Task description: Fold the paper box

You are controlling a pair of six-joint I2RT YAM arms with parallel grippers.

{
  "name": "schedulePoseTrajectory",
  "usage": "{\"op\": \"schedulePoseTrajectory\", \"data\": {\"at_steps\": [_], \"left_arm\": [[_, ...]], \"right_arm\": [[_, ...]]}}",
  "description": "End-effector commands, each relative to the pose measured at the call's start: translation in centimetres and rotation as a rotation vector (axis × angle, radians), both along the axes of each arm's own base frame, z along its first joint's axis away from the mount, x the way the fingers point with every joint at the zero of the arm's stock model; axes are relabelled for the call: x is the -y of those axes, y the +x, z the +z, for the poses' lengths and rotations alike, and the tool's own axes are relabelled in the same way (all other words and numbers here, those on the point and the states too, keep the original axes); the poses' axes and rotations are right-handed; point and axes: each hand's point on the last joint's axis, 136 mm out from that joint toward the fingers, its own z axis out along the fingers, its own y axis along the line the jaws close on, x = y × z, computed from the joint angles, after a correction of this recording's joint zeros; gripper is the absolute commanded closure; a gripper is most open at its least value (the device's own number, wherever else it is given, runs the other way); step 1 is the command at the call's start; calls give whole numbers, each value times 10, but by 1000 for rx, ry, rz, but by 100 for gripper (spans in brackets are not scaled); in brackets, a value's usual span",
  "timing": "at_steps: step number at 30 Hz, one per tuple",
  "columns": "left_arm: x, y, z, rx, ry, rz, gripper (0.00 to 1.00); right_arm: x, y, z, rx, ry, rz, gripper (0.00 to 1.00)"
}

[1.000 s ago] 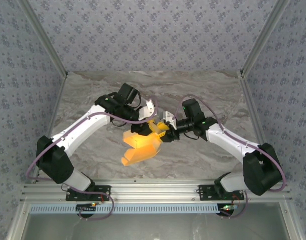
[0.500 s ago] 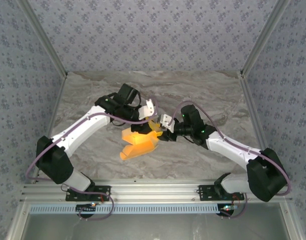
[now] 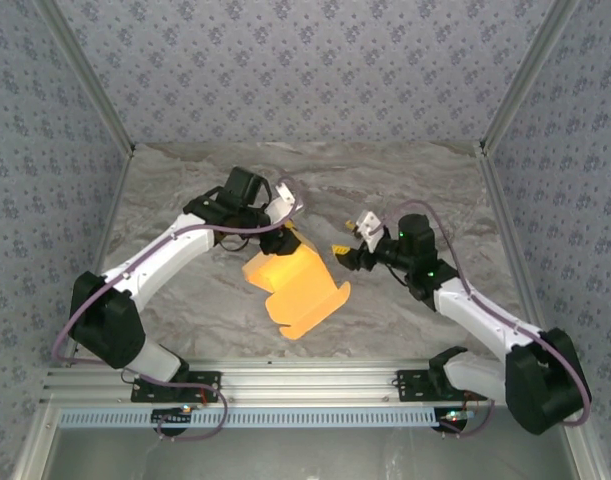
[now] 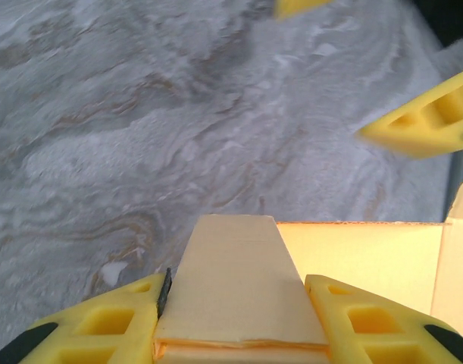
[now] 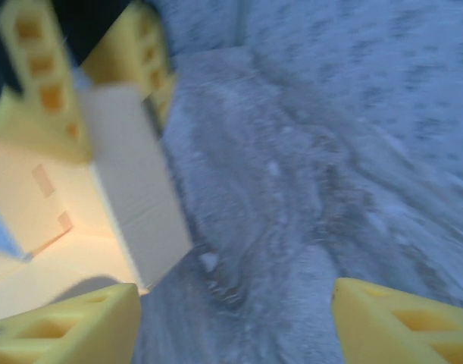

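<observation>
Box (image 3: 300, 290): partly folded, one flap clenched in left pincer (image 3: 283, 235). Right pincer (image 3: 344, 238): released, empty, near. You hold left firm, take the free edge squarely before creasing.

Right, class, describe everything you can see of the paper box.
The paper box is a yellow-orange sheet of thin cardboard, die-cut with flaps and a notched edge, partly folded and not yet closed. It is over the middle of the marbled table. The left gripper's fingers are shut on a narrow flap at its far end. The right gripper stands open beside it, not touching. Whether its near edge rests on the table cannot be told.
</observation>
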Motion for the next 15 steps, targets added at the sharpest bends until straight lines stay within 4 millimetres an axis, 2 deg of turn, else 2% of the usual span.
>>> {"op": "schedulePoseTrajectory", "data": {"at_steps": [1, 3, 5, 8, 11, 15], "left_arm": [[-12, 37, 23, 1, -91, 261, 68], [-19, 52, 22, -50, -128, 389, 70], [-23, 61, 21, -121, -176, 476, 76], [-28, 72, 13, -235, -262, 613, 75], [-34, 82, -4, -344, -309, 741, 75], [-31, 85, -19, -442, -384, 814, 79]], "right_arm": [[40, 24, 32, 2, 134, -296, 27], [57, 24, 33, -51, 186, -374, 27], [63, 17, 29, -113, 237, -388, 26], [57, 2, 23, -238, 297, -353, 24], [43, -14, 15, -386, 268, -275, 24], [28, -27, 7, -539, 249, -212, 25]]}}
